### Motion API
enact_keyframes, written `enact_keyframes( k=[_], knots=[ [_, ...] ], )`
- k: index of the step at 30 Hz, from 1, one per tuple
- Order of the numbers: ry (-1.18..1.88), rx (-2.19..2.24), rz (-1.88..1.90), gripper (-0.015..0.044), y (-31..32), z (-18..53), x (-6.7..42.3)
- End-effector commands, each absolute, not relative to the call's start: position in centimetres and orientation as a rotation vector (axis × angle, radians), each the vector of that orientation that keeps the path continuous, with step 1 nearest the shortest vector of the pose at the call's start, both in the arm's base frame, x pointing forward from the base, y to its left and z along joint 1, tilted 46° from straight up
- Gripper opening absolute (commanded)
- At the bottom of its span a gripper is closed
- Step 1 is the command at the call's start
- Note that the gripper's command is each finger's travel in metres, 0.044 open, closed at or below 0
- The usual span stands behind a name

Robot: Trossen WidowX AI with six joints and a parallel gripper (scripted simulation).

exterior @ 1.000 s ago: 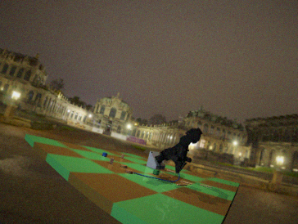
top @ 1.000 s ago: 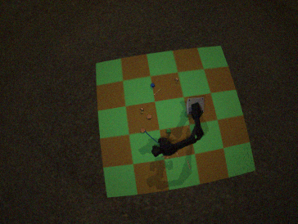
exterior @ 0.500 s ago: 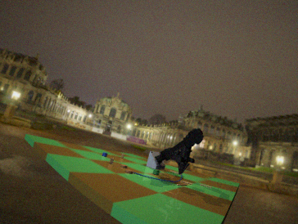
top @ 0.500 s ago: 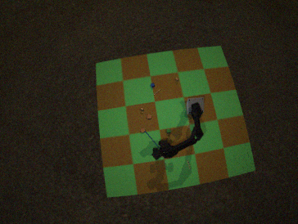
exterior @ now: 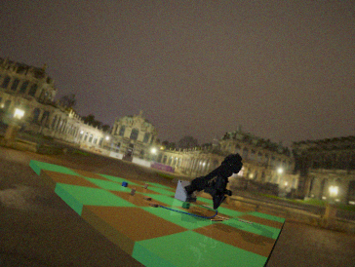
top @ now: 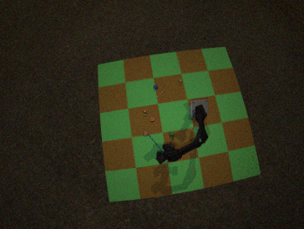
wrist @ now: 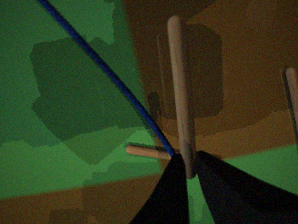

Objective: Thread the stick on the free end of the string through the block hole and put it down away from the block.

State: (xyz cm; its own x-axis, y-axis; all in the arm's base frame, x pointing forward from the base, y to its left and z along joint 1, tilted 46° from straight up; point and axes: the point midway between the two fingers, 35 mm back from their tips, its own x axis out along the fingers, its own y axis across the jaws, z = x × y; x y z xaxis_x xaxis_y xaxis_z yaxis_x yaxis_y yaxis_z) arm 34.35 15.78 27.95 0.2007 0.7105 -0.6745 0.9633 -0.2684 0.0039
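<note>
My gripper (wrist: 188, 160) (top: 159, 157) (exterior: 216, 204) is shut on the thin wooden stick (wrist: 179, 85), which points away from the fingers and hangs a little above the table. The blue string (wrist: 107, 70) (top: 154, 143) (exterior: 181, 211) runs from the held end of the stick, off to the left, to the round wooden button (top: 145, 133). A small green block (top: 171, 134) (exterior: 185, 205) sits on the table near the arm; I cannot make out a hole in it.
A loose stick (wrist: 146, 151) lies on the table just left of the fingers, and another (wrist: 292, 95) lies at the right. Small orange pieces (top: 144, 111) (top: 152, 119) and a blue piece (top: 155, 87) (exterior: 124, 184) lie farther back. The arm's base (top: 200, 109) stands right of centre.
</note>
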Motion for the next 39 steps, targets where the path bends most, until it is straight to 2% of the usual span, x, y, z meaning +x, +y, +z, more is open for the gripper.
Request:
enact_keyframes(
  k=[1,39],
  knots=[
    [1.554,2.057,-0.797,0.0000,16.0,27.7,34.1],
    [1.556,2.058,-0.798,0.0000,17.8,24.4,31.4]
  ],
)
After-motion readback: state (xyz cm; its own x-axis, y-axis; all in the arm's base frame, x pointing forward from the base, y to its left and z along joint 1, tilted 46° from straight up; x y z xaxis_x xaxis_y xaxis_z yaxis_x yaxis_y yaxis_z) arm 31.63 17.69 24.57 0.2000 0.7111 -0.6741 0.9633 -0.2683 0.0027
